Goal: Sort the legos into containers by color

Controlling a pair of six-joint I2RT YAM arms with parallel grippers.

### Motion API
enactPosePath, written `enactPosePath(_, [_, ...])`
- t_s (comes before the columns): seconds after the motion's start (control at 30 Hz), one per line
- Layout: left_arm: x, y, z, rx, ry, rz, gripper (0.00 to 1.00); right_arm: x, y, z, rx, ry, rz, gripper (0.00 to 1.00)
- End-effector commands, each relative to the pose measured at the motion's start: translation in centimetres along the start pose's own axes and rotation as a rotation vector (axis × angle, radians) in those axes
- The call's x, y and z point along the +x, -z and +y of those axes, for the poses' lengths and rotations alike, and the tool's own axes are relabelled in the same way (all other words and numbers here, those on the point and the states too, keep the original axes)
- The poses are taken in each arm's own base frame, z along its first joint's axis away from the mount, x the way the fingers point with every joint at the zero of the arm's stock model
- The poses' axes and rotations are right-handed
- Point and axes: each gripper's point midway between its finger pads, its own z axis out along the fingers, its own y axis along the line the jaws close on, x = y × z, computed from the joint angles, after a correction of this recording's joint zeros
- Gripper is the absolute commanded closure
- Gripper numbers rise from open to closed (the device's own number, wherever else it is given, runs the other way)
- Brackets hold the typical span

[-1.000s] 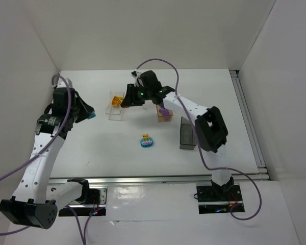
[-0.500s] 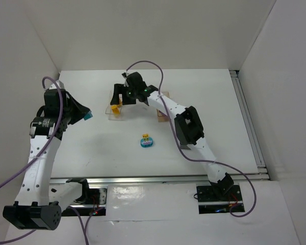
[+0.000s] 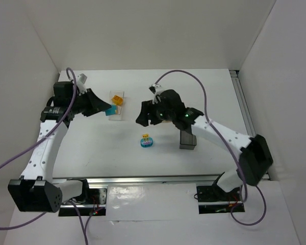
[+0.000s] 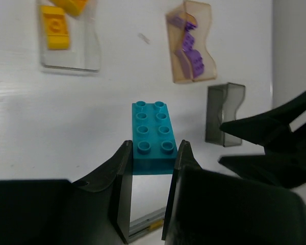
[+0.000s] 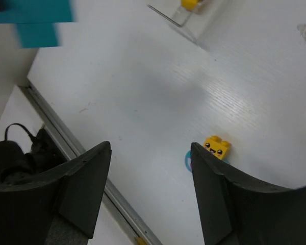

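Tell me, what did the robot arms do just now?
The right gripper pulled back from the clear bin, open and empty. The left gripper, holding a teal brick, swung toward that bin. The clear bin, the grey bin and the loose bricks in the middle stayed put.

Bare table [image 3: 92, 148] lies open left of the brick pile [image 3: 146, 141]; the right arm [image 3: 219, 132] overhangs the grey bin [image 3: 187, 140].

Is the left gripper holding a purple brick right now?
No, the left gripper is shut on a teal brick, seen clearly in the left wrist view.
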Motion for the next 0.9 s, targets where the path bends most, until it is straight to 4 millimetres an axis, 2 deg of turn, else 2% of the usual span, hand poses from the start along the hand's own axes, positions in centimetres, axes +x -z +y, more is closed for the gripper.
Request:
enactPosePath(0.0, [0.4,-1.4,-4.6,0.311,-0.062,0.077,1.00,-2.0,3.7,4.1,-0.096,0.130,-0.169,0.27])
enactPosePath(0.03, [0.7,-1.7,-5.3,0.349,-0.071,0.096,1.00,-2.3,4.7,4.7,-0.099,0.145,-0.184,0.19])
enactPosePath(0.07, [1.3,-2.3,-6.0,0.388,-0.040,0.138,1.00,-1.4,4.6,4.4,-0.081,0.142,-0.151,0.16])
enactPosePath(0.13, [1.7,-3.0,-6.7,0.418,-0.035,0.156,1.00,-2.3,5.1,5.9,-0.093,0.155,-0.175,0.11])
enactPosePath(0.2, [2.3,-3.5,-6.9,0.418,-0.026,0.172,1.00,-2.2,4.9,6.6,-0.107,0.143,-0.172,0.11])
enactPosePath(0.23, [2.1,-3.7,-7.3,0.420,-0.029,0.159,1.00,-3.0,4.3,6.6,-0.091,0.131,-0.184,0.11])
enactPosePath(0.3, [2.4,-4.1,-7.2,0.403,-0.018,0.159,1.00,-2.5,3.7,7.3,-0.083,0.110,-0.172,0.11])
enactPosePath(0.37, [2.3,-3.9,-7.5,0.405,-0.022,0.146,1.00,-3.0,2.6,7.3,-0.073,0.075,-0.181,0.11])
enactPosePath(0.43, [2.5,-4.0,-7.3,0.401,-0.018,0.153,1.00,-3.5,2.0,7.5,-0.053,0.065,-0.189,0.12])
enactPosePath(0.47, [2.5,-4.0,-7.3,0.401,-0.018,0.153,1.00,-3.0,1.2,6.9,-0.033,0.054,-0.175,0.12])
enactPosePath(0.63, [2.8,-4.0,-7.6,0.406,-0.022,0.159,1.00,-4.9,0.0,7.1,-0.015,0.024,-0.226,0.16])
enactPosePath(0.77, [2.8,-4.0,-7.6,0.406,-0.022,0.159,1.00,-5.0,-2.0,7.2,-0.014,-0.013,-0.217,0.26])
enactPosePath(0.87, [2.7,-3.8,-7.7,0.411,-0.026,0.152,1.00,-5.6,-2.1,7.0,-0.006,-0.025,-0.252,0.33])
